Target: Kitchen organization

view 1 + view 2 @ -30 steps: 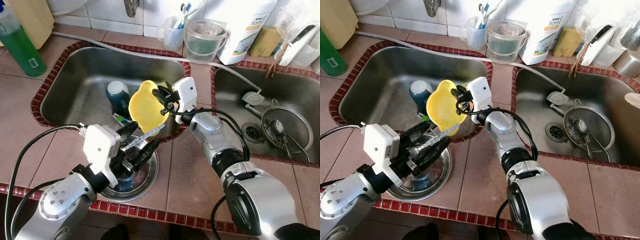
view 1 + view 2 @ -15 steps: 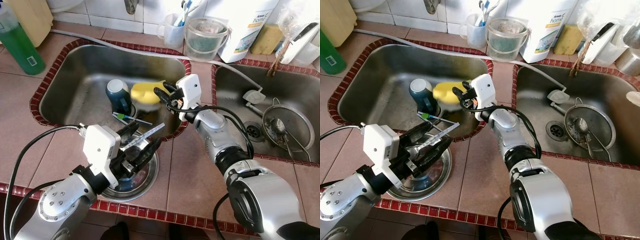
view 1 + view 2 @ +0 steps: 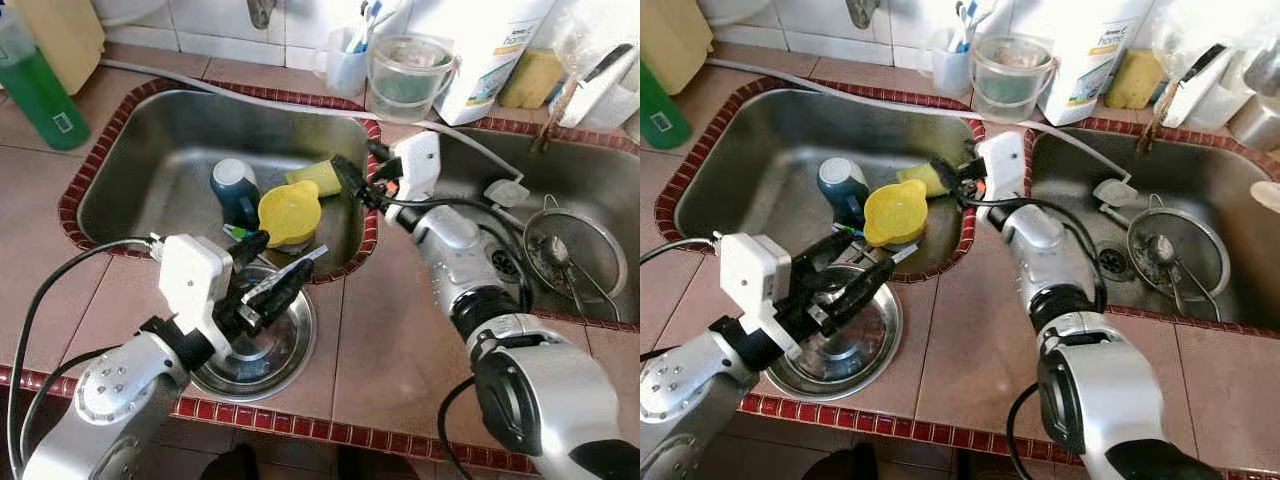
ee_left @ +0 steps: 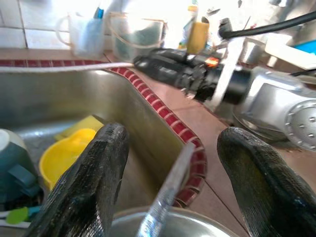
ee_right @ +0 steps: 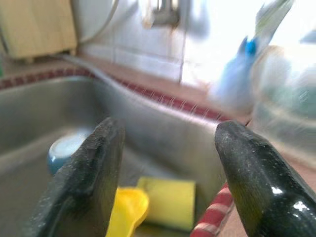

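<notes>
Yellow bowl lies in the sink; right end effector gapes empty above, left end effector spread wide.

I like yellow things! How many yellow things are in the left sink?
2: a yellow plastic bowl beside the teal mug, and a yellow rectangular sponge behind it. More may be hidden.

Right end effector fingers spread wide apart. Between them, below: yellow bowl touching yellow sponge; teal cup beyond.
</notes>
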